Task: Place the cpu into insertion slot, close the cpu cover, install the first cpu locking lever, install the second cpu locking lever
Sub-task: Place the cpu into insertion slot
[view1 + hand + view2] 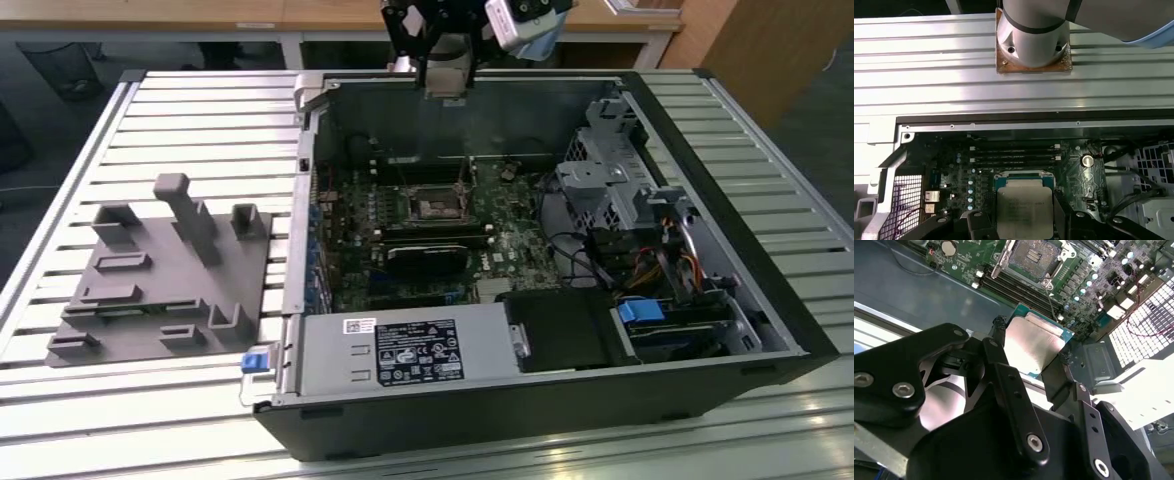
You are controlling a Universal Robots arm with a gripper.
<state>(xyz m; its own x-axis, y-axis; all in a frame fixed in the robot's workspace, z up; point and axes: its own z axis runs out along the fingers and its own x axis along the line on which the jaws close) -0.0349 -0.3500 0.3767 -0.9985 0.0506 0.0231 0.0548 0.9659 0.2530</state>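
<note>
Black finger links of the claw [1031, 340] sit closest in the second wrist view. Its fingers [1004, 375] are set wide on two opposite edges of the cpu [1036, 350]. The chip is held flat between the tips with its silver lid facing the camera. The first wrist view shows the same grip: claw [1024, 222], cpu [1024, 210] between the tips, clear of the board.

The insertion slot [1034, 257] lies beyond the fingertips on the green motherboard [1089, 285], apart from the cpu. Its contact field is exposed. The cover looks swung open, though that's hard to confirm from this angle. Long black memory slots [1014, 287] run between the claw tips and the slot.

In the exterior view the claw [447, 90] hangs over the far wall of the open computer case [534, 410]. The insertion slot [438, 207] is below it, further into the case. A grey fixture block [160, 270] rests on the slatted table [200, 100], well apart from the claw toward the exterior view's left.
</note>
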